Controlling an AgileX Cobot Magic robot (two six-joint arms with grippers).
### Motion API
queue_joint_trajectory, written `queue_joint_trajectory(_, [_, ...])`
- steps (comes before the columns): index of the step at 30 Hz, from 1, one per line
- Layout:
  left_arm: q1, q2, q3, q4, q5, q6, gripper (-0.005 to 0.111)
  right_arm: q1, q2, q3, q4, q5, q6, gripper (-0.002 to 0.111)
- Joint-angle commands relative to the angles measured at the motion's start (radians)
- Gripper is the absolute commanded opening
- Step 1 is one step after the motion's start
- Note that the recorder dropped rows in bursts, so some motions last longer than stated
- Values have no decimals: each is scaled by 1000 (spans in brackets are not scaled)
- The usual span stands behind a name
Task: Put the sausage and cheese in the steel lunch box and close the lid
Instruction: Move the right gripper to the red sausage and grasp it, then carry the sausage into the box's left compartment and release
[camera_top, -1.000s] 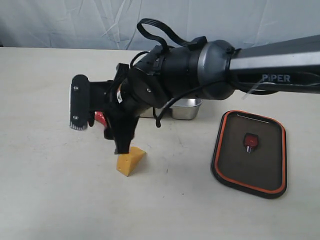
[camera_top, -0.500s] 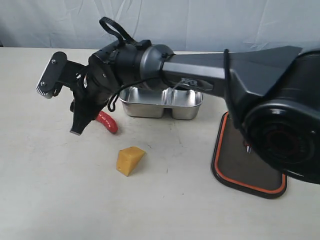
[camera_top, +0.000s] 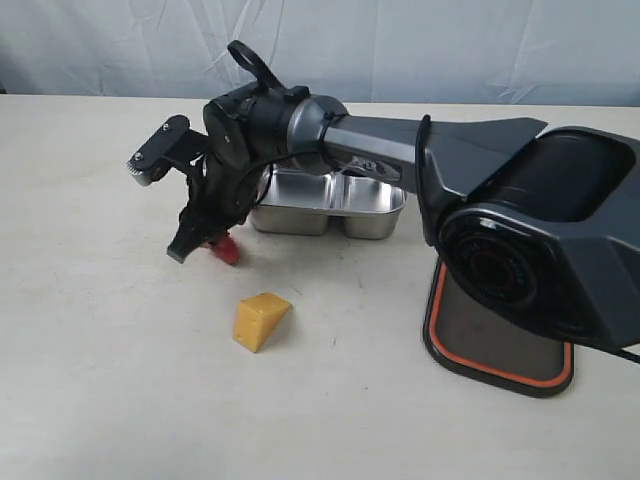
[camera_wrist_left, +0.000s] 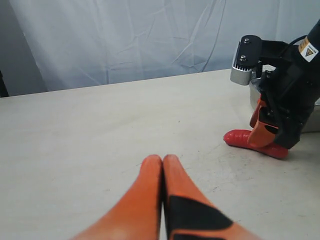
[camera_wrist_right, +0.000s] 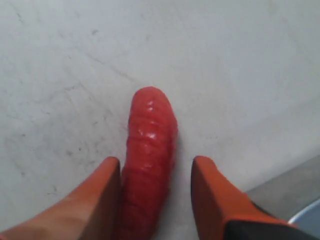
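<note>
On the near part of the pale table top (camera_top: 100, 400), in the exterior view, the small yellow-orange wedge of toy cheese (camera_top: 261, 321) lies alone, well apart from both grippers. To its right the dark rectangular lid (camera_top: 490, 350) lies flat on the table with its orange rim seal facing up. It is off the box, and the right arm's large black housing covers much of it.

Further back, the small glossy red toy sausage (camera_top: 222, 247) lies on the table just in front of the left end of the shiny stainless steel lunch box (camera_top: 330, 205). The right gripper (camera_top: 205, 245) reaches across to it, pointing down. In the right wrist view its orange fingers (camera_wrist_right: 100, 200) stand spread, one on each side of the sausage (camera_wrist_right: 149, 150). One finger is against or just beside it and the other stands off by a clear gap. The jaws have not clamped, and the sausage rests on the table. The left wrist view confirms this, with the right gripper (camera_wrist_left: 267, 137) low over the sausage (camera_wrist_left: 245, 140).

The lunch box stands behind, uncovered, its two compartments split by a divider. The arm hides part of its left end.

The left gripper (camera_wrist_left: 162, 170) has its orange fingers pressed together with nothing between them, above bare table.

A creased white cloth backdrop (camera_top: 120, 50) closes the far side.
</note>
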Motion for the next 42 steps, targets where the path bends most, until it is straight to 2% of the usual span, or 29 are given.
queue_joint_trajectory(1, [-5,-4,2,0,-15,-1,0,-10,35,-4,68,32,9,45])
queue_joint_trajectory(5, [-5,-4,2,0,-15,-1,0,-10,56,-4,73,65,-4,41])
queue_joint_trajectory(8, [-5,-4,2,0,-15,-1,0,-10,44,-4,73,69,0,16])
queue_joint_trajectory(9, [-5,-4,2,0,-15,-1,0,-10,35,-4,77,69,0,4])
queue_joint_trajectory(10, [-5,-4,2,0,-15,-1,0,-10,24,-4,83,69,4,0])
queue_joint_trajectory(15, [-5,-4,2,0,-15,-1,0,-10,-61,-4,103,71,21,0])
queue_joint_trajectory(19, [-5,-4,2,0,-15,-1,0,-26,-151,-4,-40,102,178,0])
queue_joint_trajectory(22, [-5,-4,2,0,-15,-1,0,-75,-192,-4,-121,146,287,0])
queue_joint_trajectory(29, [-5,-4,2,0,-15,-1,0,-210,-159,0,-65,243,286,0])
queue_joint_trajectory(36, [-5,-4,2,0,-15,-1,0,-217,-100,0,-40,151,256,1])
queue_joint_trajectory(38, [-5,-4,2,0,-15,-1,0,-214,-91,0,-40,142,256,4])
queue_joint_trajectory(40, [-5,-4,2,0,-15,-1,0,-214,-89,0,-58,138,256,13])
queue_joint_trajectory(42, [-5,-4,2,0,-15,-1,0,-214,-89,0,-60,138,256,31])
